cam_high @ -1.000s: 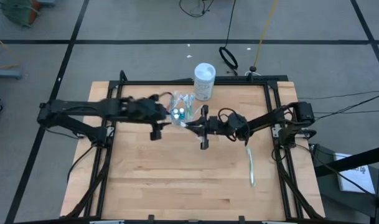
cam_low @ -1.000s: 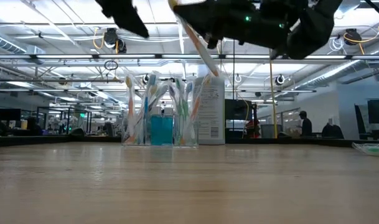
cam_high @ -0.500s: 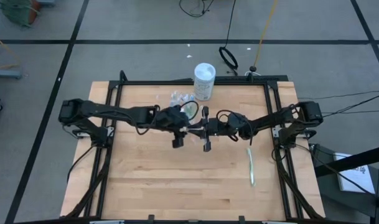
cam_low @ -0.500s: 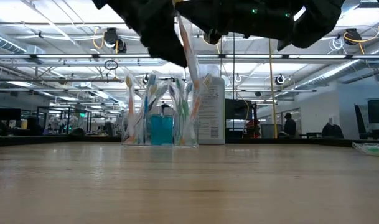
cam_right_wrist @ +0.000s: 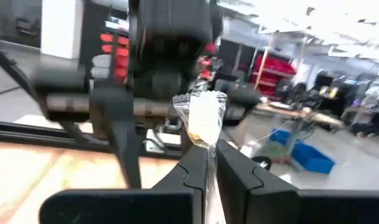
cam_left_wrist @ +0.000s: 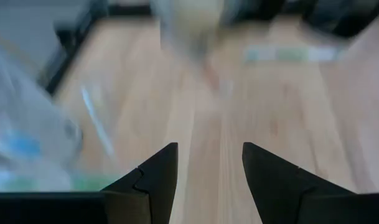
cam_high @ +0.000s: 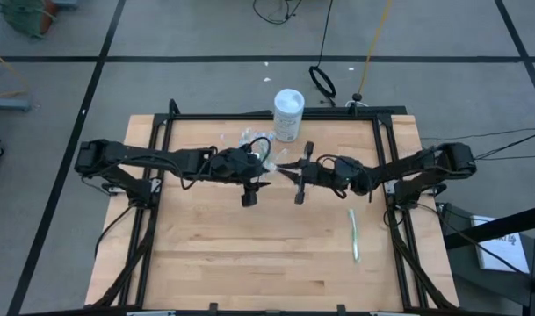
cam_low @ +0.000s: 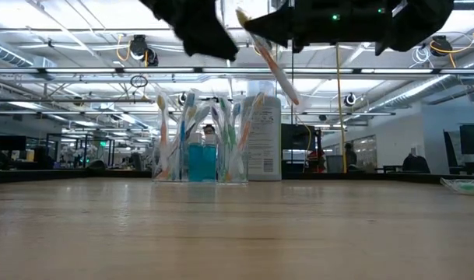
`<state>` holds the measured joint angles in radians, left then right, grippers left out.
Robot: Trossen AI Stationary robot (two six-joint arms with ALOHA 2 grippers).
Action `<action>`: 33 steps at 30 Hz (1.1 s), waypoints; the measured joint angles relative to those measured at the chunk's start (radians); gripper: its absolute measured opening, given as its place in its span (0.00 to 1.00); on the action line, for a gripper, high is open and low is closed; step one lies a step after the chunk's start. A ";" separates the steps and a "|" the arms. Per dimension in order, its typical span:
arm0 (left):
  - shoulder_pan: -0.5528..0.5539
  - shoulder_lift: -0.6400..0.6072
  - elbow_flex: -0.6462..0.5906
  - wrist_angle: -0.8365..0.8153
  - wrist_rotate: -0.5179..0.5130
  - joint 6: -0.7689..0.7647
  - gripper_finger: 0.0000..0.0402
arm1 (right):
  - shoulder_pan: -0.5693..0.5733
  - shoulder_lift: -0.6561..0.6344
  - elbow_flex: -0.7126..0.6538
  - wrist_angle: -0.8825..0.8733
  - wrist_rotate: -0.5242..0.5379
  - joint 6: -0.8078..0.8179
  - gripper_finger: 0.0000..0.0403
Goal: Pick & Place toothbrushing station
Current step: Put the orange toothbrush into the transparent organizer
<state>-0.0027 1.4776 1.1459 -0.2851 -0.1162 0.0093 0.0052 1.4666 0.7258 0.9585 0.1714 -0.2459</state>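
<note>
Wood desk, high view: pale butcher-block desk in a black frame; both dark arms reach in toward the middle.
Cup, high view: small clear plastic cup packed with slim pastel toothbrushes, at the far middle of the desk, just beside a taller white cylindrical container with a pale lid.
Left hand, high view: left hand hovers right next to the cup, on its near side.
Right hand, high view: right hand just right of the cup, clenched on one slim wrapped toothbrush.
Loose brush, high view: pale green wrapped toothbrush lies flat near the desk's right edge, well apart from the cup.
Low view: cup with blue bottle stands upright; held toothbrush tilts in the air above it.
Left wrist view: fingers spread, nothing between them; picture blurred.
Right wrist view: fingers pinched shut on the wrapped brush.
</note>
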 joint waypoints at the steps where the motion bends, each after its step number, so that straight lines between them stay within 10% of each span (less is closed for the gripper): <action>1: -0.002 -0.001 0.002 0.040 0.000 0.008 0.46 | 0.000 -0.013 -0.006 -0.005 -0.002 0.009 0.03; 21: -0.006 0.063 0.002 0.315 0.065 0.042 0.45 | 0.009 -0.003 -0.007 0.061 -0.120 0.050 0.03; 33: -0.005 0.062 0.002 0.279 0.063 0.086 0.09 | 0.010 -0.003 -0.007 0.033 -0.124 0.018 0.06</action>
<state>-0.0078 1.5398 1.1481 -0.0058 -0.0535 0.0953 0.0153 1.4631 0.7188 0.9910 0.0476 -0.2277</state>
